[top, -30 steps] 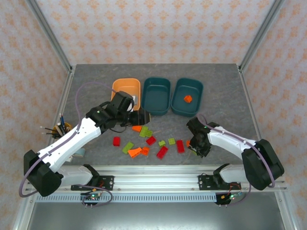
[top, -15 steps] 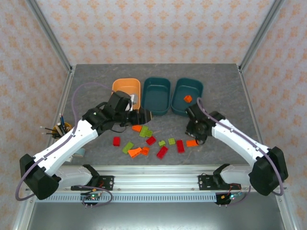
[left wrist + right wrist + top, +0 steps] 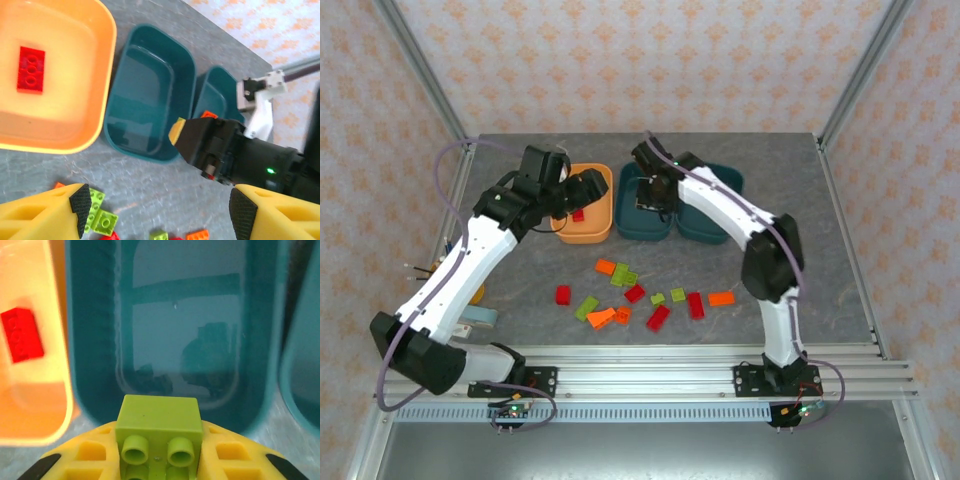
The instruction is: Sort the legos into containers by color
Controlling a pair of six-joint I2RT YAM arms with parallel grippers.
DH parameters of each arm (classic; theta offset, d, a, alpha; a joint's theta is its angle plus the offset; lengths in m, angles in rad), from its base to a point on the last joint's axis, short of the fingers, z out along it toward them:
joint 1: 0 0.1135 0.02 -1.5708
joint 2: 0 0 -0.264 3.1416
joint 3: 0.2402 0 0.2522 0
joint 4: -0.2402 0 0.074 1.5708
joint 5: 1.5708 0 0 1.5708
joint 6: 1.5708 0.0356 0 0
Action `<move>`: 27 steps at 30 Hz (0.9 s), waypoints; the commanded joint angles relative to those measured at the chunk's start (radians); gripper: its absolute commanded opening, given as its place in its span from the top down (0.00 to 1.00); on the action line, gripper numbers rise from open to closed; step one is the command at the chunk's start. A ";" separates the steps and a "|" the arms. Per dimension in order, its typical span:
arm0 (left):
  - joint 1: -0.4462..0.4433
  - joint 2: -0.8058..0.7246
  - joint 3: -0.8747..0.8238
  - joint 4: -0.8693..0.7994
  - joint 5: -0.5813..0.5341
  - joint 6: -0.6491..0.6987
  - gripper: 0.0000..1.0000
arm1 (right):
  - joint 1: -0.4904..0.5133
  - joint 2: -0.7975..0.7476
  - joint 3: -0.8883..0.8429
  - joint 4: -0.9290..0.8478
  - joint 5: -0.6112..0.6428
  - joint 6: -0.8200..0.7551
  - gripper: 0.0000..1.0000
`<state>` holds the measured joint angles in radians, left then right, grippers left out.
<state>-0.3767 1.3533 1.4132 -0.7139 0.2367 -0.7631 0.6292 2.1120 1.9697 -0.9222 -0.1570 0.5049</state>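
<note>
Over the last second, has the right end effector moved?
Yes: the right end effector went from beside the loose bricks, leftward and farther back, to the middle teal tray.

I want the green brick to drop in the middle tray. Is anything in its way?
Nothing visible is. The right gripper holds the green brick above the middle teal tray, and the tray's floor looks bare.

left fingers (image 3: pixel 35 212) spread | right fingers (image 3: pixel 85 460) clamped | left arm (image 3: pixel 470 250), right arm (image 3: pixel 720 205) stretched forward
</note>
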 commanded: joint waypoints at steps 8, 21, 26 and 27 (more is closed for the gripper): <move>0.012 0.076 0.016 -0.076 -0.137 0.027 0.24 | -0.065 0.415 0.445 -0.113 -0.024 -0.088 0.71; 0.012 0.001 -0.082 -0.185 -0.183 0.046 0.24 | -0.072 0.361 0.473 -0.128 -0.048 -0.118 0.44; 0.012 -0.053 -0.152 -0.279 -0.201 0.075 0.24 | -0.048 0.101 0.235 -0.002 -0.042 -0.143 0.46; 0.012 -0.066 -0.179 -0.296 -0.204 0.080 0.24 | -0.039 0.024 0.130 0.059 -0.052 -0.156 0.46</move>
<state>-0.3710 1.3258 1.2846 -0.9024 0.0834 -0.7181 0.5617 2.3634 2.2154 -0.9619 -0.2108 0.3870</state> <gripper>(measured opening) 0.760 0.545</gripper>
